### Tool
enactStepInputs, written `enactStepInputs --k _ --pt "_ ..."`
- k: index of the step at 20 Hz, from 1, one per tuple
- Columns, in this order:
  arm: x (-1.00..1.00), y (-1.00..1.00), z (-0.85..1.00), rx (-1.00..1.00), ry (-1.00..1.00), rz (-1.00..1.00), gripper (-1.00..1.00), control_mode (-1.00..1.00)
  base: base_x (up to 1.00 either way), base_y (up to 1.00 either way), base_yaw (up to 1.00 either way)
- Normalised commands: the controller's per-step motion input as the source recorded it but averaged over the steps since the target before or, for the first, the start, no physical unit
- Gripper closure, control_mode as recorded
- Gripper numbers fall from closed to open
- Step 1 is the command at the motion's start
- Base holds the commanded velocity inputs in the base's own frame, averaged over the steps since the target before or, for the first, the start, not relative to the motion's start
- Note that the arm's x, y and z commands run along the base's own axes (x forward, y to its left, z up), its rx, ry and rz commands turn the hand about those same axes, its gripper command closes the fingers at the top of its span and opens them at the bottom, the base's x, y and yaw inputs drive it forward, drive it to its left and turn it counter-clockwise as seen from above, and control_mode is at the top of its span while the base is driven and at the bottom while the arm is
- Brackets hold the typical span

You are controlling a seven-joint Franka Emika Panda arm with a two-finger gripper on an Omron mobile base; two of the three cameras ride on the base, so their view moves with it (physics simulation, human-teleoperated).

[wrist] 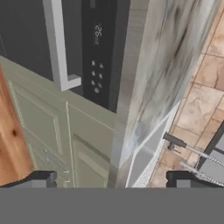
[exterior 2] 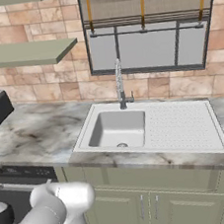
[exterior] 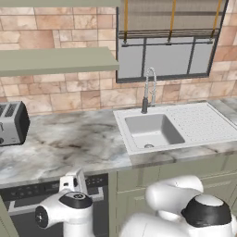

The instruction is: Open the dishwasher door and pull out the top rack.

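The gripper [wrist: 109,179] stands wide open with nothing between its two dark fingertips [wrist: 41,178], which rise far apart at the bottom of the hand view. Beyond the fingertips, in this rolled view, come the sage-green cabinet doors [wrist: 48,131]. Past them lies the dishwasher door [wrist: 26,39], black and closed. Its silver bar handle [wrist: 59,48] ends above and between the fingertips, well apart from them. Beside the handle runs the control strip [wrist: 98,52], with tiny light markings and a small lit display too blurred to read. Farther off are the marble counter [wrist: 157,83], the white sink [exterior: 152,129] and its faucet [exterior: 148,90], then the tiled wall.
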Motion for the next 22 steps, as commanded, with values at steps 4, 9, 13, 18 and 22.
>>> enactStepInputs --k 4,9,13,18,22 --pt "0.00 0.35 -0.52 0.00 -0.01 -0.16 -1.00 -1.00 0.00 0.00 0.00" --pt "0.00 0.33 -0.49 0.00 -0.03 -0.14 -1.00 -1.00 0.00 0.00 0.00" --pt "0.01 0.35 -0.46 0.00 -0.07 -0.10 -1.00 -1.00 0.00 0.00 0.00" --pt "0.00 0.14 -0.27 0.00 -0.03 -0.02 -1.00 -1.00 0.00 0.00 0.00" --pt "0.11 0.01 -0.33 0.00 -0.01 0.00 -1.00 -1.00 0.00 0.00 0.00"
